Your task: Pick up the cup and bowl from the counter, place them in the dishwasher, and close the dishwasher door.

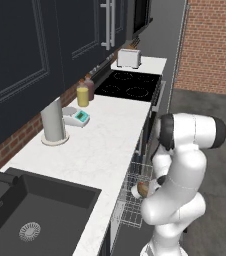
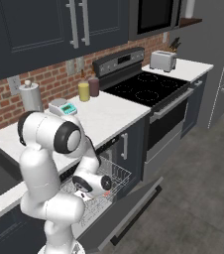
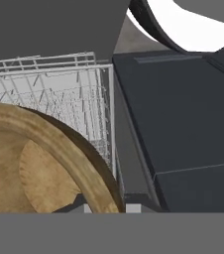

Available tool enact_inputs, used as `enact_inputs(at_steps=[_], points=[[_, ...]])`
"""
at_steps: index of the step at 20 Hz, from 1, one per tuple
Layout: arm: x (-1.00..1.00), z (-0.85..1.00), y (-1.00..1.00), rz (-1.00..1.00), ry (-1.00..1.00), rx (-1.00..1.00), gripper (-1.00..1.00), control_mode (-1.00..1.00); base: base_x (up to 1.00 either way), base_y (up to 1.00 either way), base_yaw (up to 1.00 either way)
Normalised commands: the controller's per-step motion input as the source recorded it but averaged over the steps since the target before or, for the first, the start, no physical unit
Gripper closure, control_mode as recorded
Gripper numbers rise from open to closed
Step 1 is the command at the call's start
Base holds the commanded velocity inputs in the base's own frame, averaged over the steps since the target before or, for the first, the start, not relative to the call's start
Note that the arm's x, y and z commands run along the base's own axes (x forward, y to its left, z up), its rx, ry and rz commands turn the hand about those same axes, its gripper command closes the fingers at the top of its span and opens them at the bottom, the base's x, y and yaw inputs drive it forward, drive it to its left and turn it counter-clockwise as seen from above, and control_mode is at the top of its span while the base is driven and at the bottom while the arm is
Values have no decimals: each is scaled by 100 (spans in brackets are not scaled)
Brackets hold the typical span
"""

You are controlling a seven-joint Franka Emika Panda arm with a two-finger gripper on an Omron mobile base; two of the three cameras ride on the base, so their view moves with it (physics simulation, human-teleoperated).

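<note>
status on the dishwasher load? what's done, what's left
Done: counter holds no cup or bowl. In hand: the gripper holds the wooden bowl over the pulled-out wire rack. Left: release the bowl, push the rack in, close the open dishwasher door. Can't make out the cup.

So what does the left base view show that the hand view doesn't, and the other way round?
Left base view: the counter with its black sink, grey cylinder, yellow jar, cooktop and toaster. Hand view: the wood grain inside the bowl, close up, and the lowered dishwasher door. Both: the grey wire rack and the bowl by it.
</note>
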Motion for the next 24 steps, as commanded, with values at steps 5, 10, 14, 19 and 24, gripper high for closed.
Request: enact_inputs(at_steps=[5, 10, 14, 19, 24], points=[[28, -18, 5, -1, 0, 0, 100, -100, 0, 0, 0], [36, -30, 2, 0, 2, 0, 100, -100, 0, 0, 0], [33, -38, 0, 0, 2, 0, 100, -100, 0, 0, 0], [24, -45, 0, 0, 0, 0, 100, -100, 0, 0, 0], [18, -46, 0, 0, 0, 0, 100, -100, 0, 0, 0]])
